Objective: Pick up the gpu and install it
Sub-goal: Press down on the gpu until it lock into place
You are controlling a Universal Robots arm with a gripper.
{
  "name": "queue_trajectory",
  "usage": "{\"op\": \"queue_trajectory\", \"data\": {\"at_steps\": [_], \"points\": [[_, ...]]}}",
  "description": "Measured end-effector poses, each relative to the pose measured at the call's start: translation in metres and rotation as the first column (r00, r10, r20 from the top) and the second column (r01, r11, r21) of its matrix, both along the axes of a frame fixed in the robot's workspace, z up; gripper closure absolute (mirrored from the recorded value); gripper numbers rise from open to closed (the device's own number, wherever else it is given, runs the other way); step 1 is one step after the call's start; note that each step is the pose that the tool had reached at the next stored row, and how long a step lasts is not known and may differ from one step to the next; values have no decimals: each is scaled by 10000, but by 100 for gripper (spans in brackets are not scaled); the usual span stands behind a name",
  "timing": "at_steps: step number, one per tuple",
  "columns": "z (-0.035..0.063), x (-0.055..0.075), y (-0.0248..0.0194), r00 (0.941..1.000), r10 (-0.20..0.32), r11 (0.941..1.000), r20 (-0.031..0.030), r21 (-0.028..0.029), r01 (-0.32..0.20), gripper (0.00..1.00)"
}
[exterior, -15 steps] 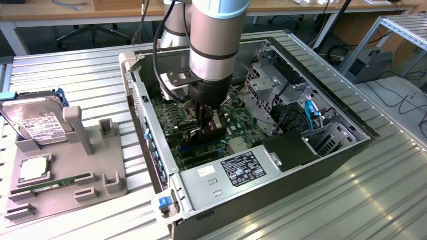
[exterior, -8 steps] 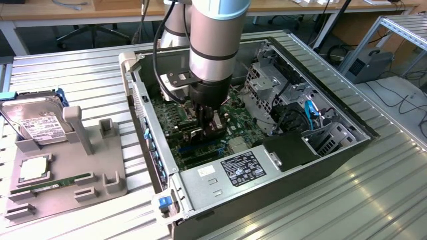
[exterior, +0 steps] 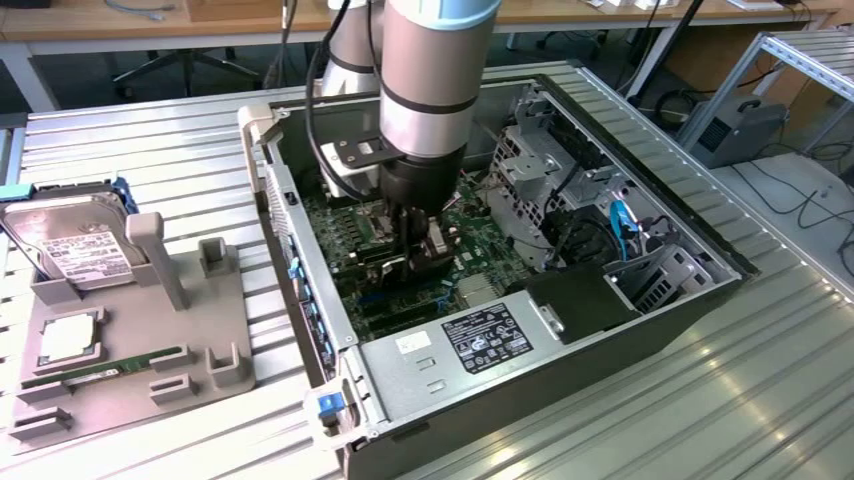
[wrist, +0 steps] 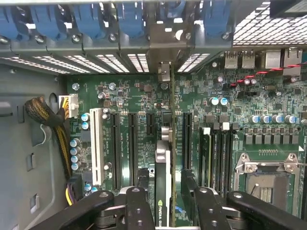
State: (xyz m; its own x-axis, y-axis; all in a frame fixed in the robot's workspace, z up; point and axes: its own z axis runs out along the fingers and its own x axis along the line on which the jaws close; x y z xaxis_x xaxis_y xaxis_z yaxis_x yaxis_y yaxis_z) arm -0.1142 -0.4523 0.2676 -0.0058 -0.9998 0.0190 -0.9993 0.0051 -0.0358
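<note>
The gpu (wrist: 163,163) stands on edge in a motherboard slot, its silver bracket end (wrist: 164,72) against the case's rear slot wall. My gripper (wrist: 166,191) is straight above it, down inside the open computer case (exterior: 561,390). One black finger (wrist: 142,201) sits on each side of the card, with a narrow gap showing between card and fingers, so the jaws stand open. In the exterior view my gripper (exterior: 420,255) is low over the green motherboard (exterior: 360,225), and the arm hides most of the card.
A drive cage (exterior: 534,170) and cables crowd the case on the exterior view's right, with the power supply (exterior: 461,345) in front. On the exterior view's left, a grey fixture (exterior: 187,350) holds a hard drive (exterior: 74,250), a processor (exterior: 67,340) and a green memory stick (exterior: 120,362).
</note>
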Motion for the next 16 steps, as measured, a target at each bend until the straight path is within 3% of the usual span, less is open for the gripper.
{"op": "queue_trajectory", "data": {"at_steps": [6,10,12,13,15,16], "points": [[231,-1,21,10000,-2,10000,0,0,2,60],[278,15,54,10000,1,10000,-12,0,-1,62],[277,91,54,9999,-2,10000,-142,1,2,75],[278,156,54,9997,1,10000,-258,0,-1,86],[277,249,54,9991,0,10000,-431,3,0,86],[277,260,54,9990,1,10000,-453,4,-1,89]]}}
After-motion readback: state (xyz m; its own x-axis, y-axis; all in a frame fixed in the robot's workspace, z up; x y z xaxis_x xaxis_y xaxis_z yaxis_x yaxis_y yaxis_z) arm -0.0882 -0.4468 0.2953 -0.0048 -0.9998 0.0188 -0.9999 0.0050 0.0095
